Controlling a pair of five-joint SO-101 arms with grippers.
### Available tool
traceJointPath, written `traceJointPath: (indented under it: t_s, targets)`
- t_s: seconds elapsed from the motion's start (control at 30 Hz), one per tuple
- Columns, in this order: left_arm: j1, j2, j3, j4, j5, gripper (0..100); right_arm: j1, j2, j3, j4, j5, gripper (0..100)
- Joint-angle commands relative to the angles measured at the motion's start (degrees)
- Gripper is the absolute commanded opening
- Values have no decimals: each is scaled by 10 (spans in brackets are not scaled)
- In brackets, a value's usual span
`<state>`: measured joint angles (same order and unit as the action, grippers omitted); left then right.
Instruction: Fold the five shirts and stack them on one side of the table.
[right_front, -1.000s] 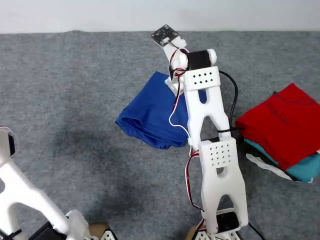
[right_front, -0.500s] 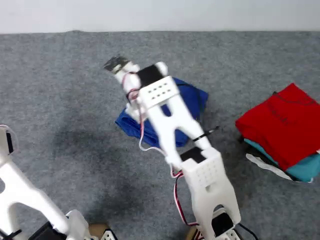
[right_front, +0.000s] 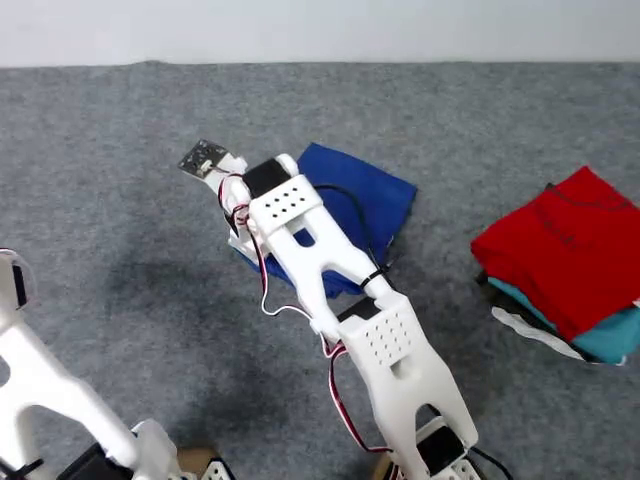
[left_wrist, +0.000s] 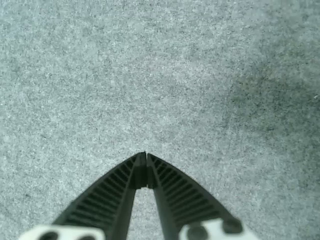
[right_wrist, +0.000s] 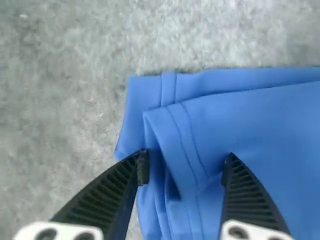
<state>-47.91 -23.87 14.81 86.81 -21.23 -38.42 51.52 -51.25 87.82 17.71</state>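
Observation:
A folded blue shirt (right_front: 358, 198) lies mid-table, partly under the right arm (right_front: 300, 245). In the right wrist view my right gripper (right_wrist: 185, 167) is open, its fingers straddling a hemmed folded edge of the blue shirt (right_wrist: 240, 120) near its corner. A stack with a red shirt (right_front: 565, 245) on top of a teal shirt (right_front: 610, 340) and a white one sits at the table's right side. My left gripper (left_wrist: 146, 159) is shut, empty, over bare grey carpet. The left arm (right_front: 40, 380) stands at the near left.
Grey carpet (right_front: 130, 200) covers the table, with open room on the left and far side. A pale wall runs along the far edge (right_front: 320, 30).
The right arm has swung from the blue shirt's far right side across to its left edge, and lowered there. The left arm has stayed still.

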Motion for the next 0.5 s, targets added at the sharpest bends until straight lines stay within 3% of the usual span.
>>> traceJointPath:
  t_s: [0.0,0.27,0.47]
  targets:
    - [1,-18,-2,-11,2,6,14,-1,-4,-11,-3,240]
    - [1,-18,-2,-11,2,6,16,2,-18,-14,-3,14]
    - [1,-18,-2,-11,2,6,15,2,-64,-7,-3,10]
